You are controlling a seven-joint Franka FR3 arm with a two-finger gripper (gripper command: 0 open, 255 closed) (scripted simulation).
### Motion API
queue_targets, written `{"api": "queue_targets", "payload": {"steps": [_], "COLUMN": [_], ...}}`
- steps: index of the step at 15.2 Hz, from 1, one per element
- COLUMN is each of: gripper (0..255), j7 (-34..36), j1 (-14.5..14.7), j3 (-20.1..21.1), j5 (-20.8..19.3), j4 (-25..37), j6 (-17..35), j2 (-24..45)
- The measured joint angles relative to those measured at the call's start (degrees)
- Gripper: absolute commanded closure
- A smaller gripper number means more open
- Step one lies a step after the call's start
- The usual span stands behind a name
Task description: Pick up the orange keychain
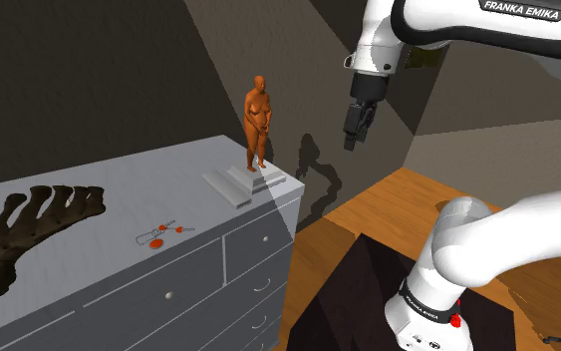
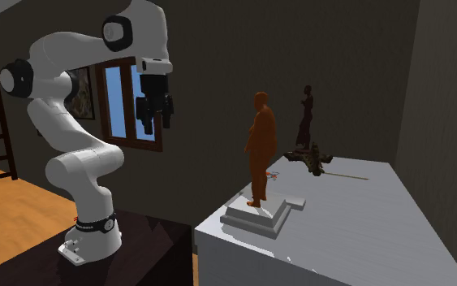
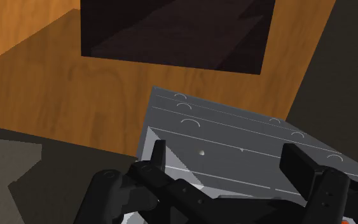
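**Desk:** Where is the keychain [image 1: 160,231]?

**Photographer:** Lower left of centre in the shoulder view. It lies flat on the grey dresser [image 1: 99,261] top, between the dark bony sculpture [image 1: 24,231] at the left edge and the stepped plinth [image 1: 251,183] of the orange statue [image 1: 257,118]. It touches neither.

**Desk:** What does it look like?

**Photographer:** Small and thin. There are a few orange-red pieces, the brightest a rounded blob, joined to fine pale loops that look like wire. Its finer make is too small to tell.

**Desk:** And the arm?

**Photographer:** The black gripper [image 1: 351,140] hangs in the air right of centre in the upper half of the frame. It is past the dresser's end, above the wooden floor [image 1: 393,204], and well apart from the keychain. In the second exterior view it hangs upper left, level with the statue's head.

**Desk:** What are the fingers [image 3: 159,156] doing?

**Photographer:** In the wrist view they stand spread, gripping nothing. Between them the dresser's drawer fronts show, with the dark stand [image 3: 171,32] beyond.
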Motion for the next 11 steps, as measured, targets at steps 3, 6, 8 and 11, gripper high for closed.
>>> {"api": "queue_targets", "payload": {"steps": [3,6,8,11], "gripper": [0,0,0,0], "j7": [2.3,7.2,10.5,15.4], "j1": [0.2,0.5,0.7,0.8], "j3": [1.9,5.6,8.1,11.7], "j5": [1.2,3.5,4.9,6.6], "j4": [-0.6,-1.0,-1.2,-0.9], "j6": [1.4,4.3,6.6,10.0], "j2": [0.7,2.7,4.5,7.8]}}
